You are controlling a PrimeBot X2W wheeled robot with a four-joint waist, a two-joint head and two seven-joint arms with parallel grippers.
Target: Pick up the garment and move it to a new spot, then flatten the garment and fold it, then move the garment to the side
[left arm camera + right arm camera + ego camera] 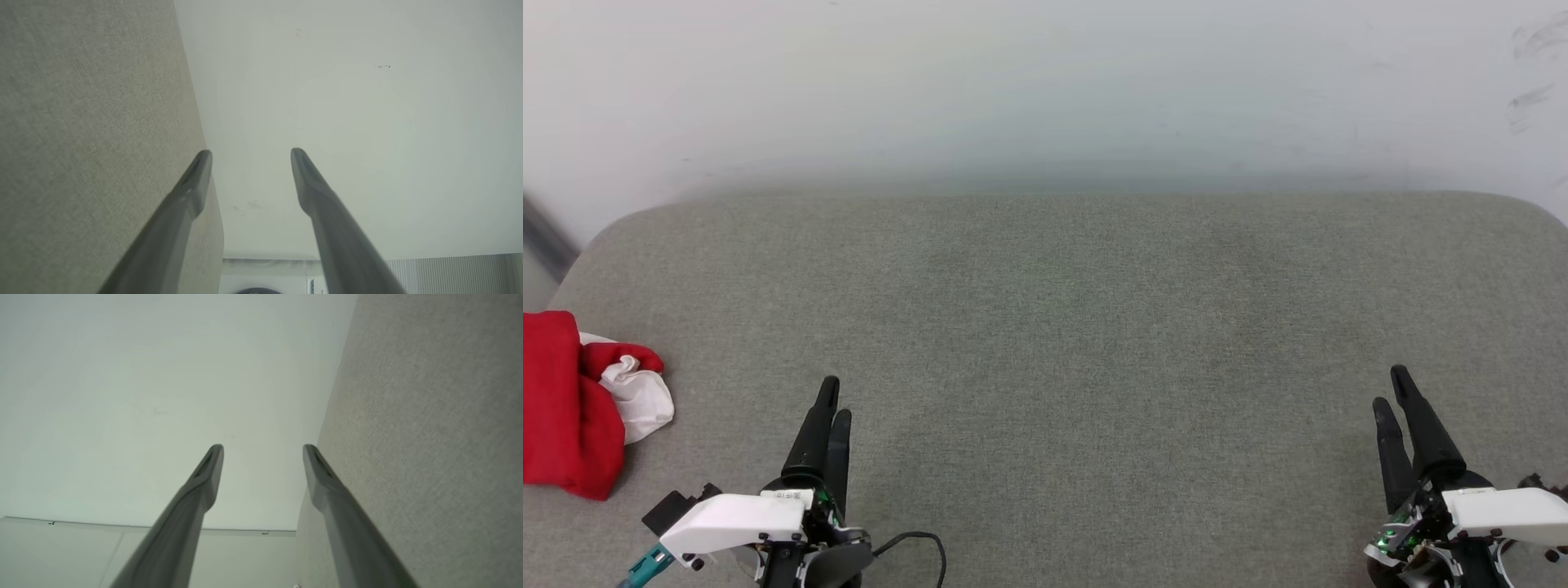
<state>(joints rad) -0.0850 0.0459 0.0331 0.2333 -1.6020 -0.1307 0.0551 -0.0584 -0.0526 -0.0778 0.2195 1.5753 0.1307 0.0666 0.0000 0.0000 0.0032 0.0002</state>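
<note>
nearest to me, the two arms were held raised over the near edge of the table, one on each side, fingers pointing away toward the wall. the left gripper had its two dark fingers spread apart with nothing between them. its own wrist camera made that plain, since fabric and wall showed through the gap. the right gripper was the same: spread wide and pinching nothing. i took it for a waiting pose, with both pincers parked well apart so the broad middle was left to work on. a thin black cable looped out beside the left wrist.

a little further back, hard against the left side, lay the garment, a red heap with a twist of white sleeve poking out on its right. it was bunched, neither flat nor folded, and part of it ran past the edge of what could be seen. it lay left of the left gripper, near but apart, so that arm looked the likelier one to reach for it.

beyond stretched the grey cloth-covered table top, and behind it the pale wall.

by count: two grippers, four fingers, one garment, one cable.
</note>
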